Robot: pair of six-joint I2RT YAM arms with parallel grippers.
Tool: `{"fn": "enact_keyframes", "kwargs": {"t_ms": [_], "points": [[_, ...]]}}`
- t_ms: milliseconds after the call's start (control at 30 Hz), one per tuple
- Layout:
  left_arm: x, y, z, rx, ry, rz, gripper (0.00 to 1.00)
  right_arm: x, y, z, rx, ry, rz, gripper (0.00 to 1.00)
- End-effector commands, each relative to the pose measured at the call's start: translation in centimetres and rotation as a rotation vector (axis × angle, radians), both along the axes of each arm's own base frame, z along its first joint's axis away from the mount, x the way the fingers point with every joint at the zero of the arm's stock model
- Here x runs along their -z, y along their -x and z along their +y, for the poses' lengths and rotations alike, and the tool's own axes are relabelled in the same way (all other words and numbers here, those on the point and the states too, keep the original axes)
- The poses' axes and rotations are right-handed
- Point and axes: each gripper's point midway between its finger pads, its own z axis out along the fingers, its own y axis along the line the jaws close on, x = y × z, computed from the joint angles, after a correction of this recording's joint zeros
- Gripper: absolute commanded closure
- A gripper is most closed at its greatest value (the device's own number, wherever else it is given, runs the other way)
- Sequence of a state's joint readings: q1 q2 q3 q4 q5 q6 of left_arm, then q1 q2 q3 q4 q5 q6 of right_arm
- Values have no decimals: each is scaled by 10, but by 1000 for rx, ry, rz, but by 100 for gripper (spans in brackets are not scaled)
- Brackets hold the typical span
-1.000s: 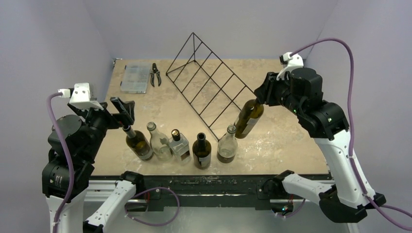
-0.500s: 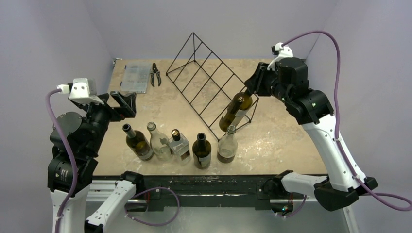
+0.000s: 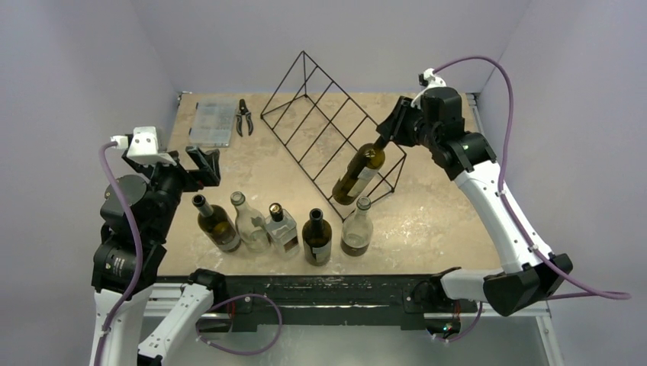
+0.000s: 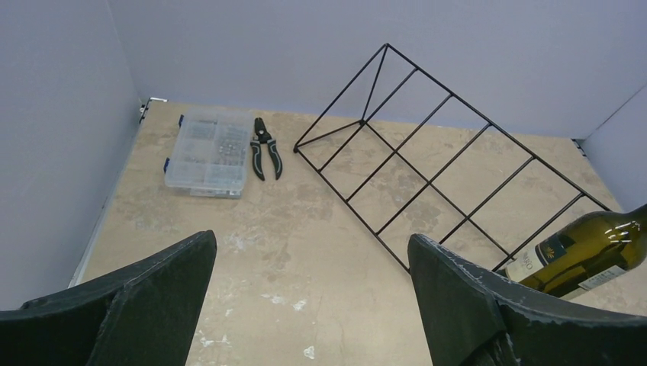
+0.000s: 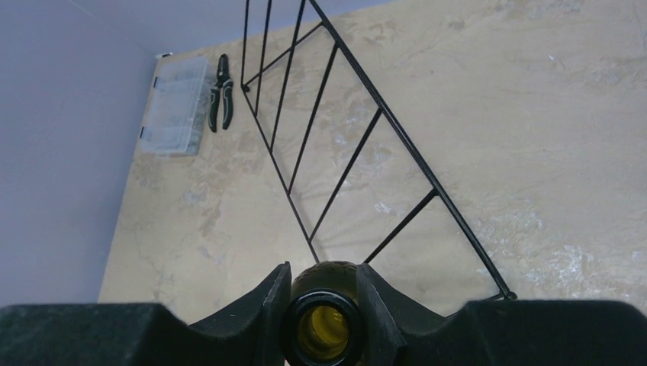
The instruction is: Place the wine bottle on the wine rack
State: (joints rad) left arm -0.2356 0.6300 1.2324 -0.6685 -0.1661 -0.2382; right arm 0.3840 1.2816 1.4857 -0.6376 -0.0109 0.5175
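Note:
The black wire wine rack (image 3: 328, 126) lies across the middle of the table, also in the left wrist view (image 4: 450, 164) and right wrist view (image 5: 336, 145). My right gripper (image 3: 381, 141) is shut on the neck of a green wine bottle (image 3: 357, 175), held tilted over the rack's nearest slot; whether it touches the wires I cannot tell. In the right wrist view the bottle's open mouth (image 5: 322, 328) sits between my fingers (image 5: 275, 305). The bottle shows at the right edge of the left wrist view (image 4: 580, 255). My left gripper (image 3: 202, 164) is open and empty above the table's left side.
Several other bottles stand in a row near the front edge, from a dark one (image 3: 216, 225) to a clear one (image 3: 356, 227). A clear parts box (image 3: 211, 123) and pliers (image 3: 244, 117) lie at the back left.
My right gripper has carried the green bottle left and back, from beside the clear bottle to over the rack's near end. My left gripper has barely moved.

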Motion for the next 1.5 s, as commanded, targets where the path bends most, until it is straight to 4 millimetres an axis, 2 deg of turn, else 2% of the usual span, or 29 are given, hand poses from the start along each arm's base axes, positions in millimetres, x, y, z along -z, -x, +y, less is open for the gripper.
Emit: {"fn": "enact_keyframes", "kwargs": {"t_ms": [0, 400, 733, 1033, 1233, 1467], "points": [[-5, -4, 11, -59, -14, -46, 4, -38, -14, 7, -33, -157, -125, 100], [3, -5, 18, -100, -4, -41, 4, 5, -24, 6, -47, -158, -42, 100], [5, -6, 17, -92, -1, -39, 5, 29, -31, 8, -75, -180, 26, 100], [6, -7, 14, -81, 3, -36, 5, 47, -32, -1, -119, -248, 88, 100], [8, -9, 12, -71, 5, -29, 5, 57, -34, -8, -112, -233, 100, 100], [8, -9, 11, -65, 7, -27, 6, 66, -35, -20, -82, -185, 92, 83]]}}
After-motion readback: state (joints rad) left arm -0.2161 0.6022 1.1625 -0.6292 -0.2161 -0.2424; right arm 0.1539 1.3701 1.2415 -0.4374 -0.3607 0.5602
